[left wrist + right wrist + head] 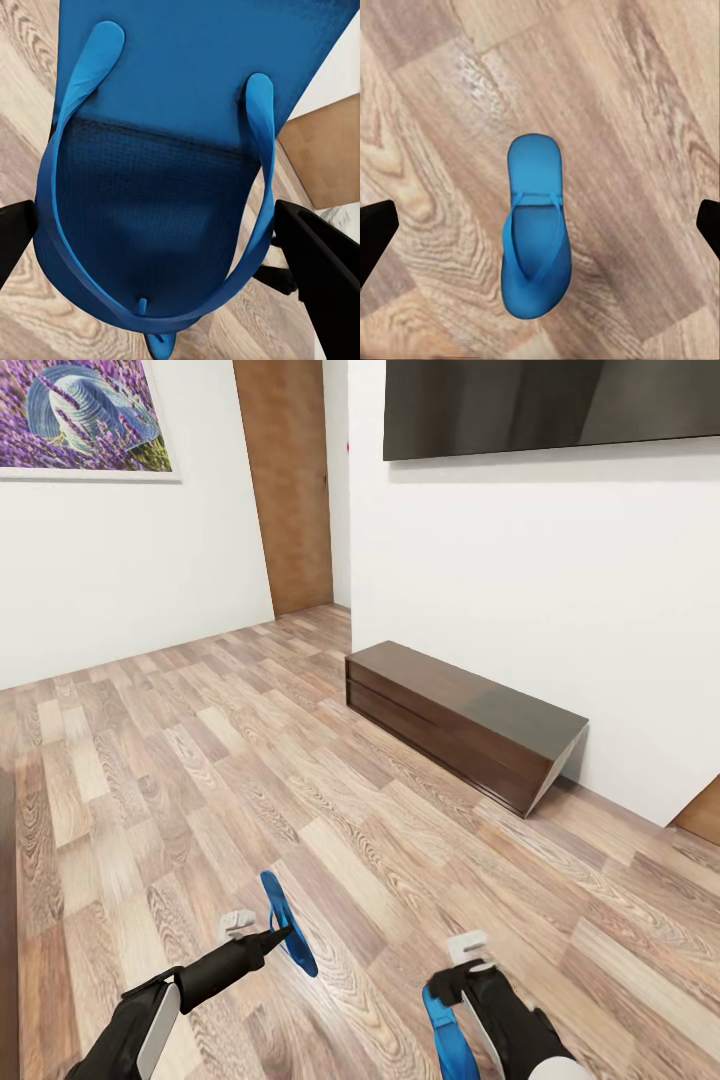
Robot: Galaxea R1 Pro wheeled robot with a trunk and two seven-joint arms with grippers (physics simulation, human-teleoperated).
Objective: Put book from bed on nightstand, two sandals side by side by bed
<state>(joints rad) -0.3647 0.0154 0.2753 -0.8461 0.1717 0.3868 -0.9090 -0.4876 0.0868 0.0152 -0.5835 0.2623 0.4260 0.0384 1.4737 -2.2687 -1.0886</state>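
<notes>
Left gripper (262, 933) is sitting at the lower left of the head view, closed on a blue sandal (287, 923) that's sticking up edge-on just right of its fingertips. In the left wrist view that sandal (180, 172) is taking up most of the frame, straps facing the camera, with the dark fingers (319, 262) pressing in at both edges.

Right gripper (540, 225) is hanging wide open, its two black fingertips showing at the far left and far right edges of the right wrist view. The other sandal (534, 225) is lying flat on the wood-plank floor (645, 112), straps up, dead center between those tips and apparently well below them, not touching either one. In the head view, this second sandal (443, 1035) is peeking out at the bottom edge, just left of the right gripper (470, 970), partly hidden by the arm.

A low dark cabinet (460, 720) is sitting against the white wall at center right, with a wooden door (290, 480) at top center.
</notes>
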